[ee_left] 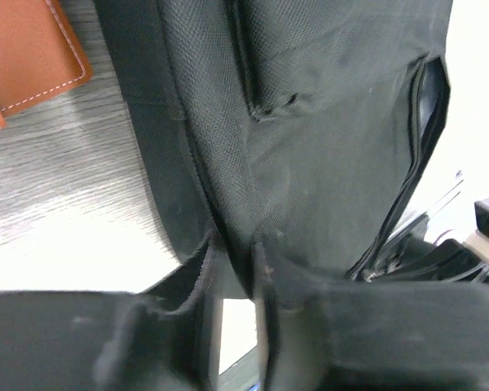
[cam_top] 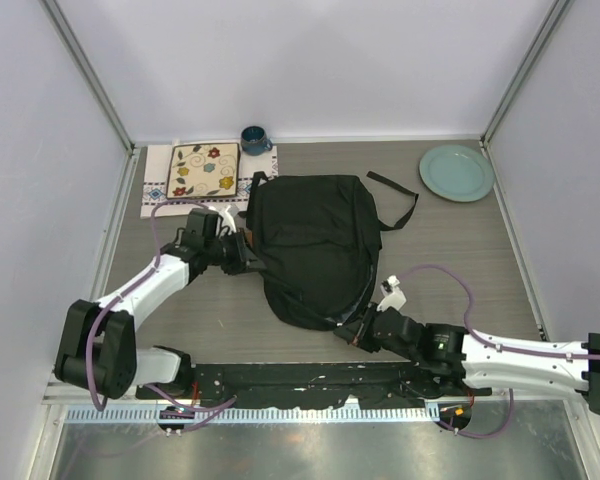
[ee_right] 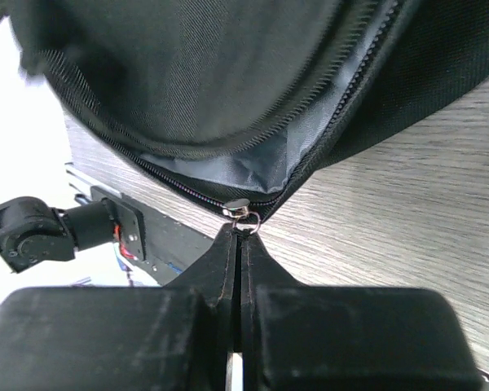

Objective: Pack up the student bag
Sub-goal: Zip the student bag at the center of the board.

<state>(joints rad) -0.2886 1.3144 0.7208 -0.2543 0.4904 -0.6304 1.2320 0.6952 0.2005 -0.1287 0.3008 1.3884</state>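
The student bag (cam_top: pixel 315 240), a large black fabric backpack, lies flat in the middle of the table with a strap (cam_top: pixel 395 200) trailing to the far right. My left gripper (cam_top: pixel 248 258) is at the bag's left edge. In the left wrist view its fingertips (ee_left: pixel 261 252) stand narrowly apart around a raised fold of the bag (ee_left: pixel 310 122), which fills the gap. My right gripper (cam_top: pixel 355 335) is at the bag's near edge, shut on the zipper pull (ee_right: pixel 246 218). The zipper is partly undone there and grey lining (ee_right: pixel 228 167) shows.
A brown leather wallet-like item (ee_left: pixel 24 57) lies on the table just left of the bag. At the back left are a flowered square mat (cam_top: pixel 204 168) on a white cloth and a dark blue mug (cam_top: pixel 254 139). A pale green plate (cam_top: pixel 457 172) sits at the back right.
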